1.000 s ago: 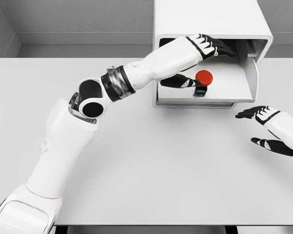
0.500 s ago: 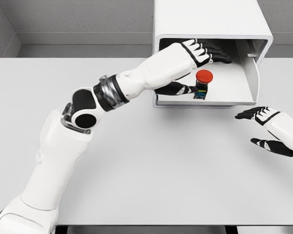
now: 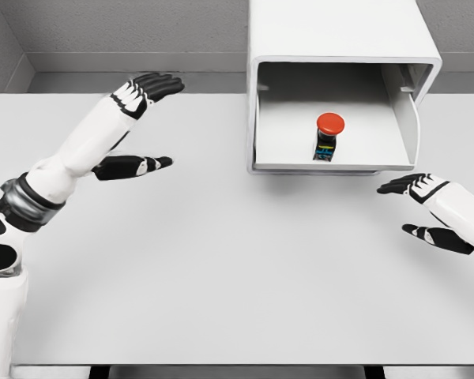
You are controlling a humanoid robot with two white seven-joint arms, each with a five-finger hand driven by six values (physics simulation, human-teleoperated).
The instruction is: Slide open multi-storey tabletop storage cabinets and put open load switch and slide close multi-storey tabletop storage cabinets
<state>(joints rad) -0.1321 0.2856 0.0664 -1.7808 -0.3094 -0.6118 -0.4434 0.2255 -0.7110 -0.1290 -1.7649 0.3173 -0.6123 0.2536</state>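
- The drawer (image 3: 363,154) of the white, round-cornered tabletop storage cabinet (image 3: 340,35) stands pulled out toward the robot, so the opening step looks done.
- The load switch (image 3: 328,136), a small dark block with a glossy red mushroom-shaped button on top and a hint of coloured marking on its face, stands upright on the drawer floor, roughly in the middle, apart from the side walls. Placing it looks done as well.
- What is left, by my judgement, is sliding the drawer shut; nothing touches its front edge at present.
- The left hand (image 3: 138,126) hangs above the matte pale-grey table (image 3: 221,260), well left of the cabinet, with black fingers spread and the thumb held apart below them; it grips nothing.
- The right hand (image 3: 423,209) hovers low over the table just below and right of the drawer's front corner, fingers loosely extended, thumb separate, also empty. It looks the nearer of the two for the push.
- The cabinet reads as smooth moulded plastic or painted metal with a thick shell; the drawer is a shallow tray with thin walls and a flat, light-grey floor.
- The arms are glossy white shells with black joints; the hands have black fingers with white backs.
- The tall switch could tip if the drawer closes abruptly.
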